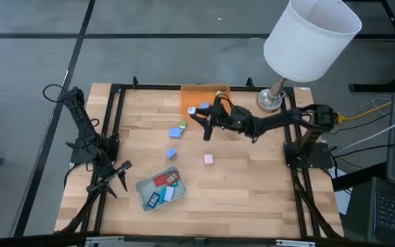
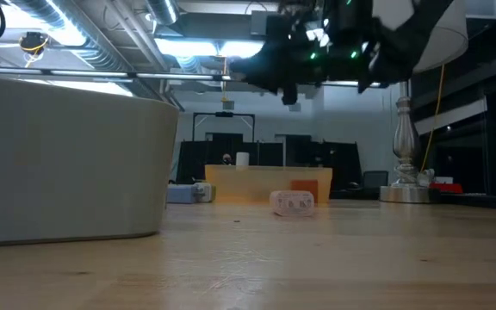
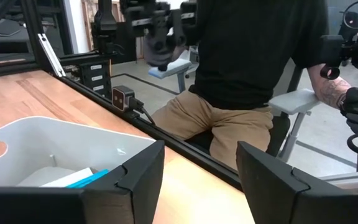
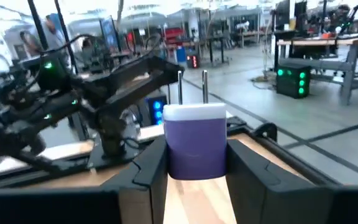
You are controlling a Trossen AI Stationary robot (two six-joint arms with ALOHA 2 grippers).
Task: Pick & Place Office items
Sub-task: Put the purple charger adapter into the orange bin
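The right gripper (image 4: 194, 165) is clamping a purple block (image 4: 195, 142) between its fingers, held aloft near the orange tray (image 1: 196, 96). From overhead the block is visible at the fingertips. The left gripper (image 3: 201, 177), fingers spread, is waiting beside the grey tray (image 1: 142, 193) holding red and blue pieces, partly cut off. A pink block (image 1: 209, 158) is lying mid-table.

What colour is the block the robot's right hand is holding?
Purple with a white top, held in the right hand; the right wrist view shows it best.
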